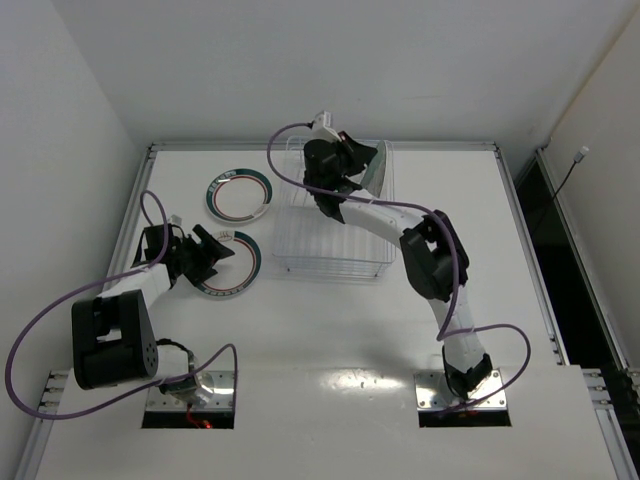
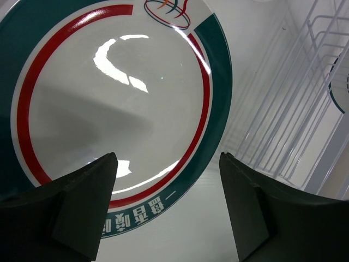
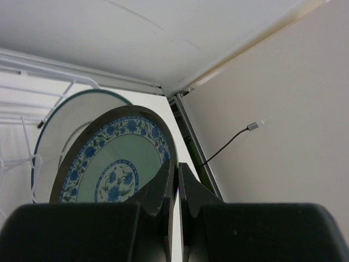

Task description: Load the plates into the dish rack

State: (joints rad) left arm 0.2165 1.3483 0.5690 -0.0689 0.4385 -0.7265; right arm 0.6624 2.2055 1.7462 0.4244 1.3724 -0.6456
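Observation:
A white plate with teal rim and red ring (image 1: 240,268) lies flat on the table, left of the clear dish rack (image 1: 300,230). My left gripper (image 1: 212,252) is open, low over that plate's left edge. In the left wrist view the plate (image 2: 109,98) fills the frame and the open gripper (image 2: 169,210) straddles its near rim. A second such plate (image 1: 238,195) lies further back. My right gripper (image 1: 362,165) is shut on the rim of the smaller blue-patterned plate (image 3: 109,169), holding it upright at the rack's far right end. Another plate (image 3: 65,117) stands behind it in the rack.
The rack's ribbed wires (image 2: 294,125) show at the right of the left wrist view. A raised rail (image 1: 320,146) edges the table at the back, with side walls close by. A cable with a plug (image 3: 252,126) hangs on the right wall.

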